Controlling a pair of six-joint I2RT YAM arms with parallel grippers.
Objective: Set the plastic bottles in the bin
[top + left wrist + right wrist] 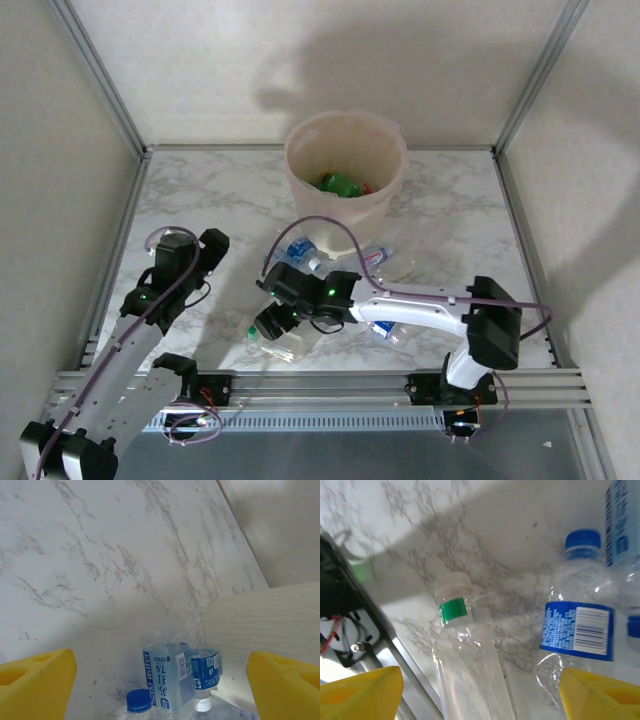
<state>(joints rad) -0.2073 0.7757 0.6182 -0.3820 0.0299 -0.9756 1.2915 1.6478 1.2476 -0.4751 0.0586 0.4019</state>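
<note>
Bottles (300,252) lie scattered on the marble tabletop (200,200) just in front of the bin (370,205), which stands at the far middle with green bottles (340,184) inside. A clear bottle (455,611) with a white cap and green band lies beside a blue-labelled bottle (577,630). The right end effector (480,695) hangs over them, released, its yellow fingers (360,692) spread wide. The left end effector (160,680) is likewise released, facing a soda-water bottle (167,675) near the bin's wall.
</note>
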